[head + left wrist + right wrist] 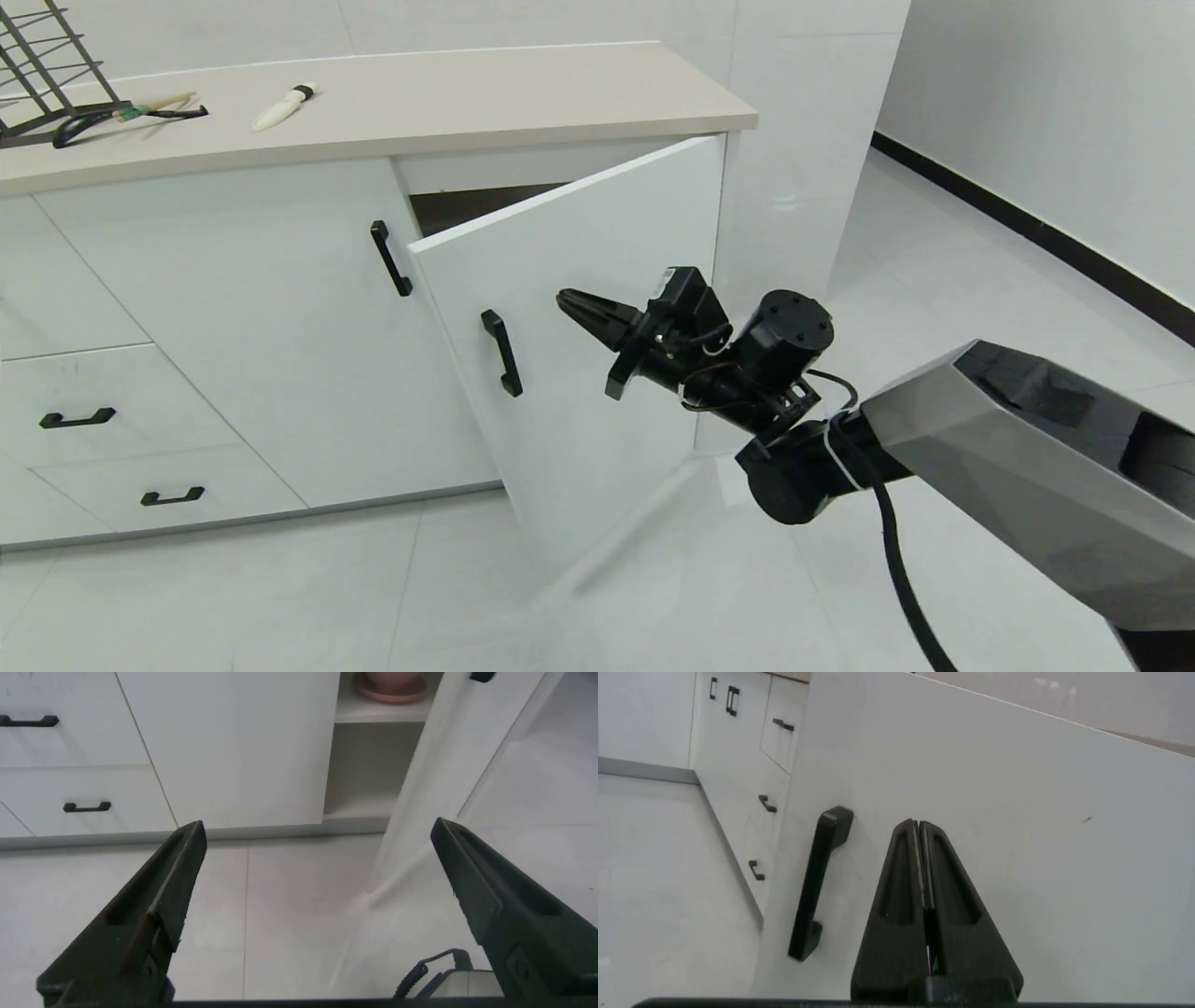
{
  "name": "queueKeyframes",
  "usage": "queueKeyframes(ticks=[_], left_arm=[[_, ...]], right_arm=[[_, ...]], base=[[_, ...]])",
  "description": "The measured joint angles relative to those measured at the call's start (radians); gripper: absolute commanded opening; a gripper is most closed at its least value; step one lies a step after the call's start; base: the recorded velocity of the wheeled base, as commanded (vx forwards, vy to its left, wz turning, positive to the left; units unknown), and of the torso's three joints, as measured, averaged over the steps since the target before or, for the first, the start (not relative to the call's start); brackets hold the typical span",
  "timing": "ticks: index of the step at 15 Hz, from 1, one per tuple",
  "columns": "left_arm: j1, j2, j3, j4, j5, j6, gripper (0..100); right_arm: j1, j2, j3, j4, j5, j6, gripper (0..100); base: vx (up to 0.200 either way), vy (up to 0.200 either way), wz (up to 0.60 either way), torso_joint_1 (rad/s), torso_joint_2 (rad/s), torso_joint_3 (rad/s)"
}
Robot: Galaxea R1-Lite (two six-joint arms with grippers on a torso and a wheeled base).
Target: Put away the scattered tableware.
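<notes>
A white utensil with a black band [284,105] lies on the beige countertop [485,93], and a wooden-handled utensil [161,104] lies to its left. The right-hand cabinet door [597,243] stands partly open. My right gripper [566,300] is shut with nothing in it. Its tip is close to the door's front face, just right of the black door handle [501,353]. In the right wrist view the shut gripper [918,827] points at the door beside the handle [816,883]. My left gripper [318,831] is open and empty, low over the floor and facing the cabinet's open side.
A black wire rack [45,77] stands at the counter's far left. A pink dish [392,685] sits on a shelf inside the open cabinet. Drawers with black pulls [77,418] are at the left. White tiled floor [280,597] lies in front, and a wall is at the right.
</notes>
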Motion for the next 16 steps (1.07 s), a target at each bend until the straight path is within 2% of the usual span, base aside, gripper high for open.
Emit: queueKeyframes(ticks=[5,8,11,13,14,16], left_arm=[[0.000,0.000,0.000,0.000,0.000,0.000,100],[0.000,0.000,0.000,0.000,0.000,0.000,100],[0.000,0.000,0.000,0.000,0.000,0.000,100],[0.000,0.000,0.000,0.000,0.000,0.000,100],[0.000,0.000,0.000,0.000,0.000,0.000,100],[0.000,0.000,0.000,0.000,0.000,0.000,100]], right_arm=[[0.006,-0.340,0.368,-0.013,0.001,-0.004,0],[-0.038,-0.664,0.701,-0.013,0.002,-0.005,0],[-0.213,-1.037,0.977,0.002,0.012,-0.013,0],[-0.358,-1.313,1.122,0.076,0.028,-0.020,0],[-0.419,-1.445,1.174,0.149,0.033,-0.022,0],[-0.520,-1.706,1.243,0.419,0.036,-0.025,0]], base=[[0.000,0.000,0.00,0.000,0.00,0.000],[0.000,0.000,0.00,0.000,0.00,0.000],[0.000,0.000,0.00,0.000,0.00,0.000],[0.000,0.000,0.00,0.000,0.00,0.000],[0.000,0.000,0.00,0.000,0.00,0.000],[0.000,0.000,0.00,0.000,0.00,0.000]])
